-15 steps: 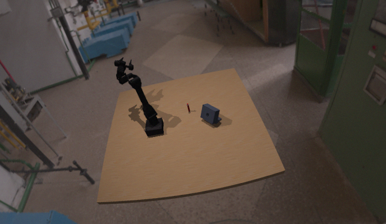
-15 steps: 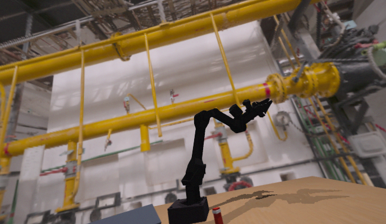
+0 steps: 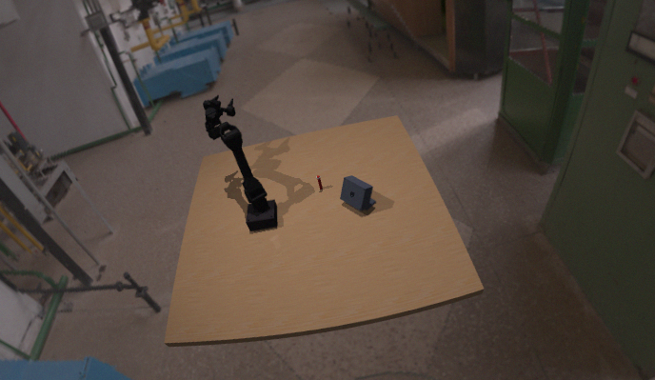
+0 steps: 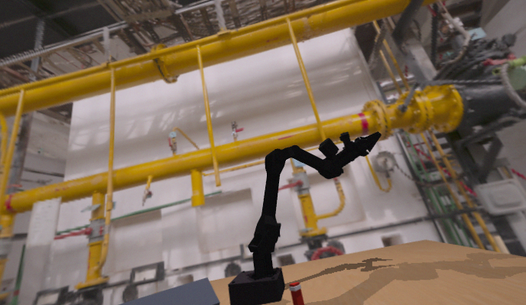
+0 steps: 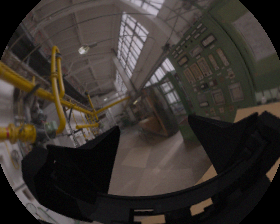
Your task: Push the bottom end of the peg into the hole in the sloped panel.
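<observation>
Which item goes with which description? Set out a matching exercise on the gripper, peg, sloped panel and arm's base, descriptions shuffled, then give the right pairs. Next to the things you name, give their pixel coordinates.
Items
1. gripper (image 3: 227, 103) (image 4: 373, 143) (image 5: 155, 123)
2. peg (image 3: 319, 183) (image 4: 297, 293)
3. sloped panel (image 3: 363, 187) (image 4: 182, 296)
4. arm's base (image 3: 262, 216) (image 4: 255, 288)

Descriptions
A. blue-grey, with a hole in its face
B. black and boxy, resting on the table (image 3: 333, 270) (image 4: 426, 255) (image 5: 271, 112)
C. raised in the air, fingers apart
D. red, standing between the base and the panel

Right pairs: 1-C; 2-D; 3-A; 4-B
</observation>
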Robot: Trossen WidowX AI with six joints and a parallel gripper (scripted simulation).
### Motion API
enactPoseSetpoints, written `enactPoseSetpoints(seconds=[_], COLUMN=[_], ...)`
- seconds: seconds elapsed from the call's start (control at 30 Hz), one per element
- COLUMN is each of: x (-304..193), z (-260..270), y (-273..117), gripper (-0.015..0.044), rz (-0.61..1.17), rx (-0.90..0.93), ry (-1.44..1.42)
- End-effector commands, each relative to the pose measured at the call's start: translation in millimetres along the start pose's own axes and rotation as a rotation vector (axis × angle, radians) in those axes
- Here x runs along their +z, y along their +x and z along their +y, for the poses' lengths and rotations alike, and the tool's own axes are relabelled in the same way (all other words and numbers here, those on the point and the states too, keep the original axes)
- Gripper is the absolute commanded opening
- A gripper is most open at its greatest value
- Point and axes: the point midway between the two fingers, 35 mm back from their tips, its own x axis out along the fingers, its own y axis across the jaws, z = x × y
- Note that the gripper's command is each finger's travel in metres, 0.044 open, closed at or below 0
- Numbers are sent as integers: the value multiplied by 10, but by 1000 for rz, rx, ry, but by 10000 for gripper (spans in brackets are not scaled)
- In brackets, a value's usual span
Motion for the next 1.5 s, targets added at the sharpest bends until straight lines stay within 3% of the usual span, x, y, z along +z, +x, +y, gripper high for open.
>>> enactPoseSetpoints(seconds=[0.0,0.8,1.47], x=[-47,-384,-589], z=[-151,-1274,-2407], y=[146,824,1081], gripper=[440,440,440], rz=[11,142,314], rx=[-11,-142,-290], ry=[-35,-206,-241])
